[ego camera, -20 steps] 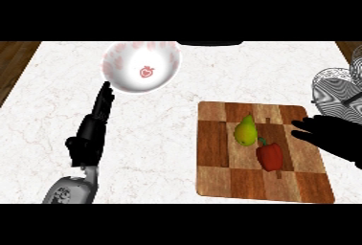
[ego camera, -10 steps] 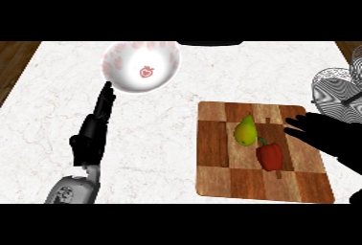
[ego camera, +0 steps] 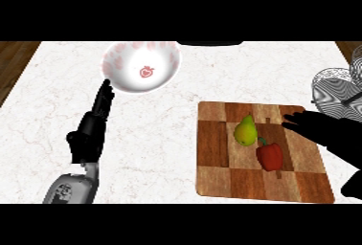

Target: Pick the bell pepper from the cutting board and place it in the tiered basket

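Observation:
A red bell pepper (ego camera: 269,156) lies on the checkered wooden cutting board (ego camera: 219,177), just below and right of a yellow-green pear (ego camera: 245,130). My right hand (ego camera: 322,130) hovers over the board's right side, fingers straight and pointing left, its tips a short way right of the pepper and not touching it. The tiered basket (ego camera: 338,86), patterned black and white, shows at the right edge behind that hand. My left hand (ego camera: 97,117) rests open on the counter at the left, fingers pointing up toward the bowl.
A white bowl with red markings (ego camera: 141,67) sits at the back left of the marble counter (ego camera: 163,124). Dark wooden floor shows past the counter's left edge (ego camera: 10,62).
My right hand has slid left across the board, closer to the pepper. The left hand, pepper and pear have not moved.

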Controlling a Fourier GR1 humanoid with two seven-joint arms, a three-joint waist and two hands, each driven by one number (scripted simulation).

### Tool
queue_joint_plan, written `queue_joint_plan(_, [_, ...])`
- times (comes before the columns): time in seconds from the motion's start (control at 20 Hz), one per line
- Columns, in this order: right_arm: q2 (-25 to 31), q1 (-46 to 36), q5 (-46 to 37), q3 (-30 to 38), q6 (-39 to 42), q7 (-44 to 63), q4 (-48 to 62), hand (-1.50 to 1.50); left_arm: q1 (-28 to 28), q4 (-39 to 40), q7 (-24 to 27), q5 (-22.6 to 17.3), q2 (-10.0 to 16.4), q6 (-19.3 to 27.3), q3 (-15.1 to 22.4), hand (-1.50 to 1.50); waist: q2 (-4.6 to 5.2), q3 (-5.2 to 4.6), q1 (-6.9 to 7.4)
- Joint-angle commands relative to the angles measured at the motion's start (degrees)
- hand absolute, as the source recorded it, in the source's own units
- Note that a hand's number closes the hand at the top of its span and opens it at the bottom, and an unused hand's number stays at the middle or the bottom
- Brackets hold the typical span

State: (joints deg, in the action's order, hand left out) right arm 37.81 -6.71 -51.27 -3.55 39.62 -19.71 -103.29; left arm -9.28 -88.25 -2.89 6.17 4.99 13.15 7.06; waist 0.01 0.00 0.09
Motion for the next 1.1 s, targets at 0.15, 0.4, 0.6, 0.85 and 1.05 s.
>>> queue_joint_plan(0.15, [0.70, 3.77, -0.51, 1.87, -0.75, -6.79, -0.25, -1.50, 1.86, -3.17, -1.49, 2.00, -1.90, 0.60, 1.23, 0.00, -0.08, 0.01, -0.30])
queue_joint_plan(0.4, [-5.24, -1.41, -2.51, -1.49, 2.02, -2.15, 1.42, -1.50, -0.27, 5.05, 5.49, 2.33, -2.38, 0.07, -1.18, 0.00, 0.02, -0.02, -0.15])
queue_joint_plan(0.6, [-6.85, -3.59, -5.45, -3.69, 0.32, -3.23, 6.62, -1.50, 2.30, -2.43, -0.36, 2.16, -1.61, -1.46, -0.57, 0.00, 0.00, 0.00, 0.09])
queue_joint_plan(0.85, [-6.60, -3.91, -5.36, -2.48, 2.53, -3.43, 6.51, -1.50, 1.96, -4.89, -2.97, 3.72, -2.43, -0.44, -0.37, 0.00, -0.04, 0.00, 0.04])
queue_joint_plan(1.05, [-9.28, -3.44, -9.58, -6.59, -3.69, -3.83, 11.56, -1.50, 1.08, -1.55, -0.20, 0.77, -1.12, -3.57, -3.27, 0.00, 0.04, 0.00, 0.14])
